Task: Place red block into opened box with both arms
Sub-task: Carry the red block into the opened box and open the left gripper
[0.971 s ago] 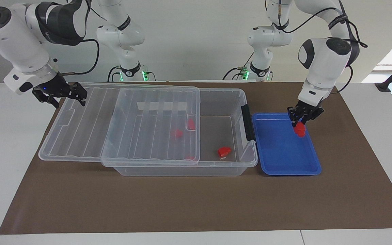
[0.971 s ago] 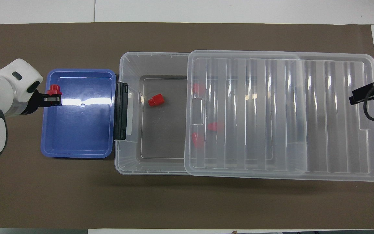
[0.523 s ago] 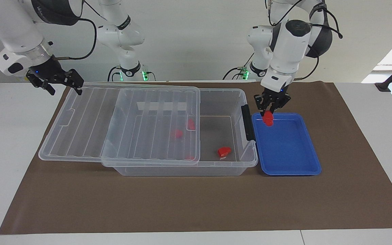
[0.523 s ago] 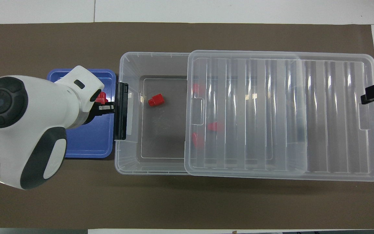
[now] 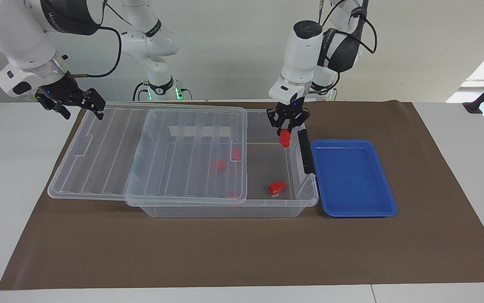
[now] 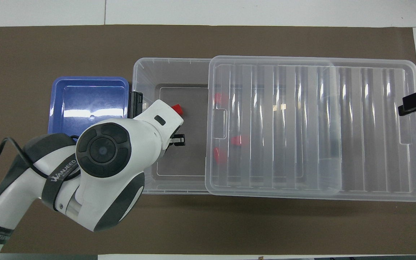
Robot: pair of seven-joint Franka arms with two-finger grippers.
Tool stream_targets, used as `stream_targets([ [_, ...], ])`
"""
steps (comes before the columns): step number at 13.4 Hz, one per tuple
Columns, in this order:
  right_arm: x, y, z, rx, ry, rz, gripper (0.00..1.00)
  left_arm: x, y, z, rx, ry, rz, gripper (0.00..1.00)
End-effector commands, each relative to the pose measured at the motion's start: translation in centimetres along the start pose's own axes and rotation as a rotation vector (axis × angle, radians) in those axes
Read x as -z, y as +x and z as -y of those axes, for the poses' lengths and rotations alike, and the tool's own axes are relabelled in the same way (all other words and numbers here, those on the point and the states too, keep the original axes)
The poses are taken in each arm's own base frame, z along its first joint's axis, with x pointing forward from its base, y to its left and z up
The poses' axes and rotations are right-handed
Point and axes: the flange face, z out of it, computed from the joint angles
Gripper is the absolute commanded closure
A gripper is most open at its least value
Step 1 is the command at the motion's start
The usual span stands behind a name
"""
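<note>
My left gripper (image 5: 286, 128) is shut on the small red block (image 5: 284, 139) and hangs with it over the uncovered part of the clear box (image 5: 225, 210), just inside the black latch (image 5: 305, 151). In the overhead view the left arm covers the held block; only the left gripper (image 6: 179, 139) tip shows over the box (image 6: 135, 72) floor. The ribbed lid (image 5: 111, 147) lies slid toward the right arm's end, covering most of the box. My right gripper (image 5: 78, 104) stands open in the air by that end of the lid (image 6: 312, 126), also seen as the right gripper (image 6: 415, 103).
A red wedge-like piece (image 5: 276, 188) lies on the uncovered box floor, its edge (image 6: 177, 108) peeking past the arm. Other red pieces (image 5: 220, 165) show under the lid. A blue tray (image 5: 351, 176) with nothing in it sits beside the latch, toward the left arm's end.
My left gripper lifted the red block out of the blue tray and carried it across the latch to above the open box. The right gripper rose slightly beside the lid's end.
</note>
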Motion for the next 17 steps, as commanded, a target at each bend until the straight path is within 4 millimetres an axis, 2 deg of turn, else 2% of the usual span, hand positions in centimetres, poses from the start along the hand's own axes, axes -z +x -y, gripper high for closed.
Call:
stream_targets([
  [1, 0.0, -0.2, 0.0, -0.021, 0.008, 0.004, 0.0, -3.4, -1.1, -0.9, 0.008, -0.003, 0.02, 1.0],
  [3, 0.0, -0.2, -0.1, -0.023, 0.007, 0.004, 0.0, -5.4, -1.5, -1.6, 0.014, 0.012, 0.052, 1.0],
  [6, 0.1, -0.3, 0.0, -0.023, 0.007, -0.002, 0.0, -8.2, -2.2, -1.1, 0.014, 0.015, 0.061, 1.0],
  [8, 0.1, -0.3, -0.1, -0.024, 0.007, -0.002, 0.0, -10.5, -3.4, -1.5, -0.001, 0.022, 0.08, 1.0],
  [12, 0.0, -0.2, -0.3, -0.014, -0.001, -0.003, 0.0, -12.8, -3.7, -1.5, -0.004, 0.016, 0.082, 1.0],
  [14, 0.1, -0.2, -1.3, -0.029, -0.006, -0.004, 0.0, -14.4, -3.8, -1.5, -0.002, 0.023, 0.1, 1.0],
  [15, 0.1, -0.3, -1.7, -0.02, -0.005, -0.004, 0.11, -15.2, -3.8, -1.6, -0.001, 0.018, 0.098, 1.0],
  [16, 0.1, -0.4, -2.7, 0.003, -0.006, -0.007, 0.3, -15.5, -4.0, -1.4, -0.003, 0.013, 0.092, 1.0],
  [17, 0.1, -0.5, -3.7, 0.011, -0.006, -0.011, 0.45, -15.6, -4.0, -1.3, -0.001, 0.012, 0.091, 1.0],
])
